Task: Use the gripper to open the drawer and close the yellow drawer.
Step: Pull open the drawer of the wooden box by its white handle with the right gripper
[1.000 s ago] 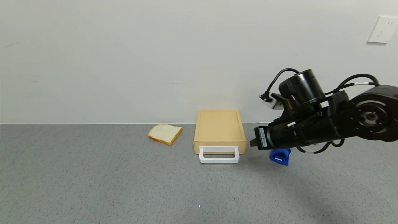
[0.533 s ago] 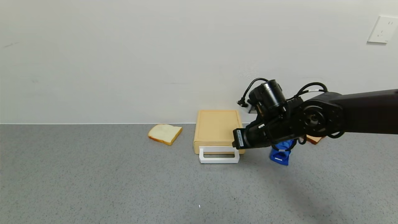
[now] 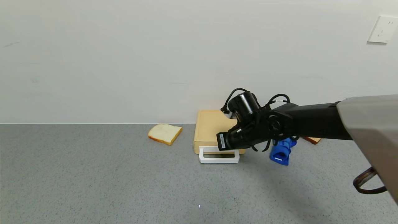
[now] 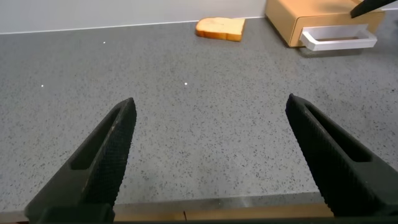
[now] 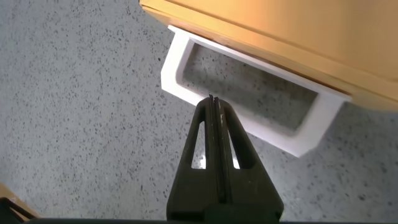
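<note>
On the speckled grey countertop [image 3: 93,180], against the white wall, sits the flat pale yellow plastic drawer [image 3: 214,127], pushed fully in, its white rectangular loop handle [image 3: 219,155] facing out. Just above that handle hangs the black right gripper [image 5: 213,102], fingers pressed together. Well apart, the left gripper [image 4: 211,134] stands spread wide. A bread slice [image 3: 164,133] lies beside the drawer.

A speckled grey counter [image 3: 93,180] meets a plain off-white wall [image 3: 124,62]; a white wall socket [image 3: 382,29] sits high on the right.
</note>
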Tool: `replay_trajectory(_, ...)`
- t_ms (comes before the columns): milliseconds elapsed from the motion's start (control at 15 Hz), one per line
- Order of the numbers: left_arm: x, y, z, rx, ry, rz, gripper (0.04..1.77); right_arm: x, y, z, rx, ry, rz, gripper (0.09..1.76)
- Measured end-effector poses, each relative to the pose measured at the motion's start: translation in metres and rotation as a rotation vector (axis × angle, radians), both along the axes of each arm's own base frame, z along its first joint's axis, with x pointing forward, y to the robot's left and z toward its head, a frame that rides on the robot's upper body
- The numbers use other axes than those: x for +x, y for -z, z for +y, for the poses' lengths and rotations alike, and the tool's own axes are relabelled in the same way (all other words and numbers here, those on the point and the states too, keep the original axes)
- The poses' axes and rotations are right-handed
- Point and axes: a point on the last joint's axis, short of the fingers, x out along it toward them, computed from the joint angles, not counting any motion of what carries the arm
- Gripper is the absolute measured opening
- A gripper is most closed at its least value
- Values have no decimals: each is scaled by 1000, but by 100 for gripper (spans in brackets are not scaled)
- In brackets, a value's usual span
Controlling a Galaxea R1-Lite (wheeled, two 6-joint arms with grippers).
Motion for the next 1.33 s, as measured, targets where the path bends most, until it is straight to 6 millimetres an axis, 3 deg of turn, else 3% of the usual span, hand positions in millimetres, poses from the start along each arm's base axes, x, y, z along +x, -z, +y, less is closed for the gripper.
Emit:
replay_trajectory(533,0,0,0,0,0,0,173,15,28,22,1,-10,14,11)
replay_trajectory(1333,0,0,0,0,0,0,173,23,51,30,-10,-13,29,11)
